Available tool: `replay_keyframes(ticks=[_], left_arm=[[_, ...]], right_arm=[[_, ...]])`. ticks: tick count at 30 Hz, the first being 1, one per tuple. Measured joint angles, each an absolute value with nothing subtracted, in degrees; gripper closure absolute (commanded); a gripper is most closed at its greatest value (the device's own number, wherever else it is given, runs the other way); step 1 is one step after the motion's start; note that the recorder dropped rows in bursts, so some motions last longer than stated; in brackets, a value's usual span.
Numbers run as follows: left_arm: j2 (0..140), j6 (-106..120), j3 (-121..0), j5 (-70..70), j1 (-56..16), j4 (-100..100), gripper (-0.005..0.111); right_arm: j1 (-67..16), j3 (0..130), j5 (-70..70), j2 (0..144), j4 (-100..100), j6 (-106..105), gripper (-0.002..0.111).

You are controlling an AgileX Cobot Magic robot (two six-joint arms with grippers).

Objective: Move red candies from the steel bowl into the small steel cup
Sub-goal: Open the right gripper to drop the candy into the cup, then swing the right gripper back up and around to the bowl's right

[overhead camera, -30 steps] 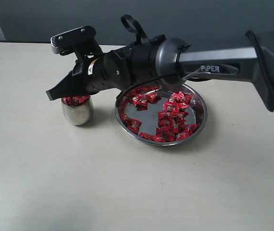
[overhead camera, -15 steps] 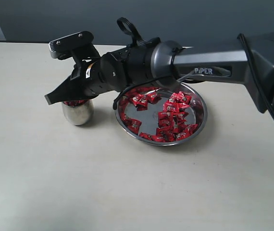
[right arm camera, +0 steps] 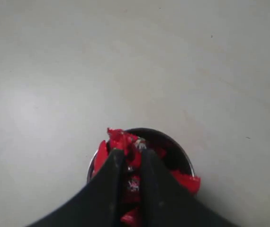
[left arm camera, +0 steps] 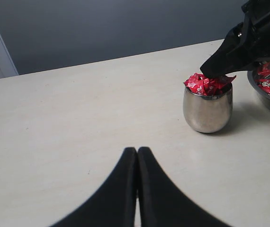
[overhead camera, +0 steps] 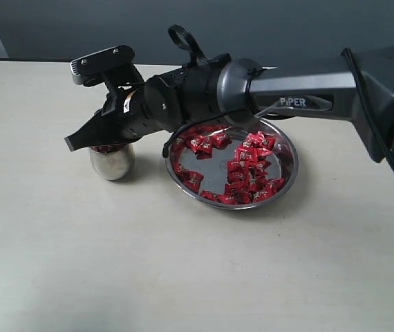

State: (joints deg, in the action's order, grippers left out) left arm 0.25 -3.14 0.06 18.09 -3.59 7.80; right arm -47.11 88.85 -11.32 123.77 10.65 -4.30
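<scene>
The small steel cup (overhead camera: pixel 112 162) stands left of the steel bowl (overhead camera: pixel 231 204), heaped to the brim with red candies (left arm camera: pixel 206 85). More red candies (overhead camera: pixel 249 169) lie scattered in the bowl. My right gripper (overhead camera: pixel 74 142) reaches across the bowl and its tips sit right over the cup's mouth (right arm camera: pixel 173 142). In the right wrist view the gripper (right arm camera: pixel 130 152) is narrowly parted with a red candy (right arm camera: pixel 134 182) between the fingers. My left gripper (left arm camera: pixel 137 150) is shut and empty, high over the bare table, some way from the cup (left arm camera: pixel 207 111).
The right arm's dark body (overhead camera: pixel 287 90) spans over the bowl's far rim. The bowl's edge (left arm camera: pixel 267 101) shows beside the cup in the left wrist view. A pale tabletop (overhead camera: pixel 183 277) lies all around; a grey wall stands behind.
The right gripper shifted slightly left and down onto the cup's mouth a second ago, then held still. The left gripper's motion is not shown.
</scene>
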Motion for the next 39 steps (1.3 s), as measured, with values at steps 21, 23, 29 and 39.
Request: replay_keyframes(ticks=[21,23,29,39], left_arm=[[0.25,-3.14,0.06,18.09,-3.59,7.80,0.106],[0.25,-3.14,0.06,18.09,-3.59,7.80,0.106],[0.25,-3.14,0.06,18.09,-3.59,7.80,0.106],[0.25,-3.14,0.06,18.09,-3.59,7.80,0.106]], right_arm=[[-45.61,89.10,-11.48,118.60,6.11,-4.42,0.093],[-44.85,89.10,-12.54,117.34,5.35,-4.42,0.093],[-40.73,89.10,-17.39,114.40,4.65,-4.22,0.093],[-30.03,80.48,-21.60,105.00,4.65,-2.13,0.109]])
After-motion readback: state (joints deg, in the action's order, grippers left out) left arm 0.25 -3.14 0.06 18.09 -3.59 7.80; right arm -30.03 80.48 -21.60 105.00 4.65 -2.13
